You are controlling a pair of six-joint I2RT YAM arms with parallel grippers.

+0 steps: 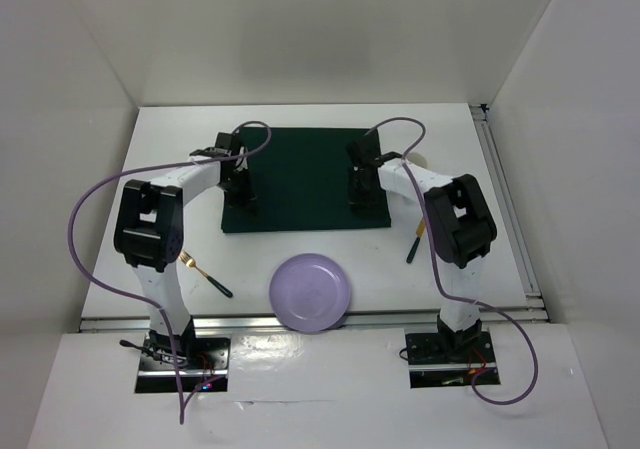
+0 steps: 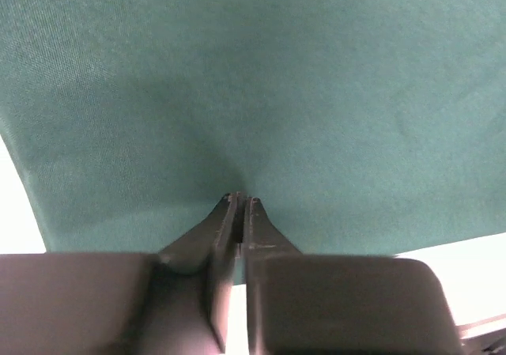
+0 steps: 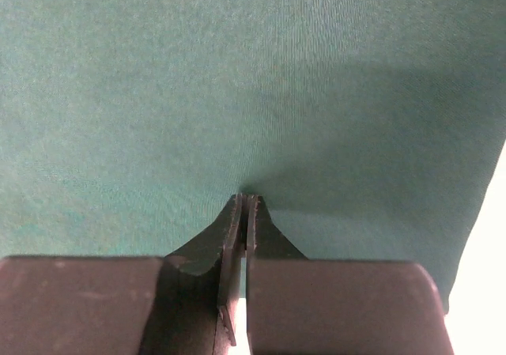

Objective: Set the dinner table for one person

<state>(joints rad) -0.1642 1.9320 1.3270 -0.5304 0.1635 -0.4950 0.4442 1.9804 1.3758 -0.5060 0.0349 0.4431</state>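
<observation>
The large flat matte-white rectangular dinner table [image 1: 300, 119] fills the floor of the white-walled booth, with a metal rail [image 1: 505, 204] along its right edge and another along the near edge where the 2 arm bases stand. A dark green rectangular cloth [image 1: 305, 179] lies flat on the tabletop, around the middle and towards the far edge.

The left gripper [image 1: 240, 194] is down at the cloth's left edge, near its near-left corner. In its wrist view the fingertips [image 2: 229, 203] sit on the fabric with only a thin slit between them; I cannot tell whether they are pinching any cloth. The right gripper [image 1: 360, 197] is down on the cloth near its near-right corner, jaws clenched together at the fabric.

A round lilac plate [image 1: 310, 291] sits at the middle of the near edge, apart from the cloth. A gold fork with a dark handle [image 1: 205, 272] lies left of the plate. A gold utensil with a dark handle [image 1: 415, 241] lies near the cloth's near-right corner, partly hidden by the right arm.
</observation>
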